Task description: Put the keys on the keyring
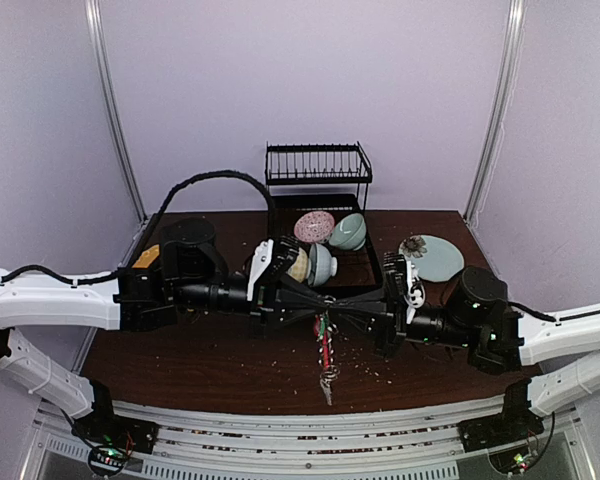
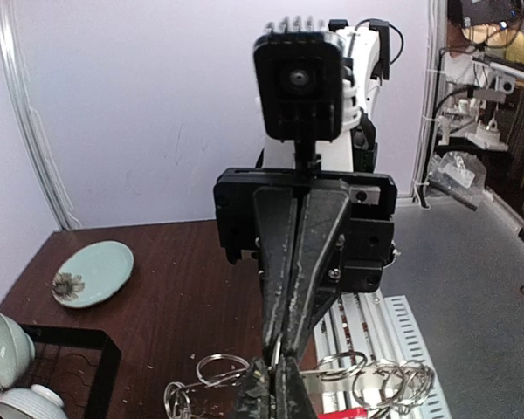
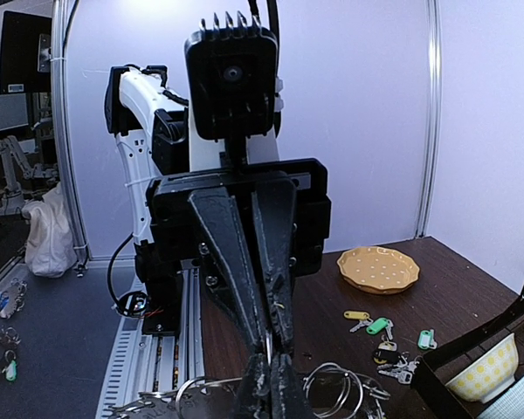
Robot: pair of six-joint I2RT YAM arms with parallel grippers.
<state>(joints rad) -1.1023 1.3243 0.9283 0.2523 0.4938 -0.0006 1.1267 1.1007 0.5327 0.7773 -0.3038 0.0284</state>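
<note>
Crockery around a black dish rack point(image 1: 318, 165) on a dark wooden table point(image 1: 200, 355).
Pink bowl point(image 1: 314, 226) and pale green bowl point(image 1: 348, 232) side by side in its lower frame; teal flowered plate point(image 1: 435, 257) right, yellow dotted plate point(image 3: 378, 268) left.

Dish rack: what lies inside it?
A pink bowl, a green bowl, a yellowish bowl and a pale blue bowl. The left arm hides one front corner of the rack.

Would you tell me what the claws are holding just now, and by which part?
Both the left claw and the right claw pinch the keyring at its top, where their tips meet; its red-sleeved part hangs below.
</note>
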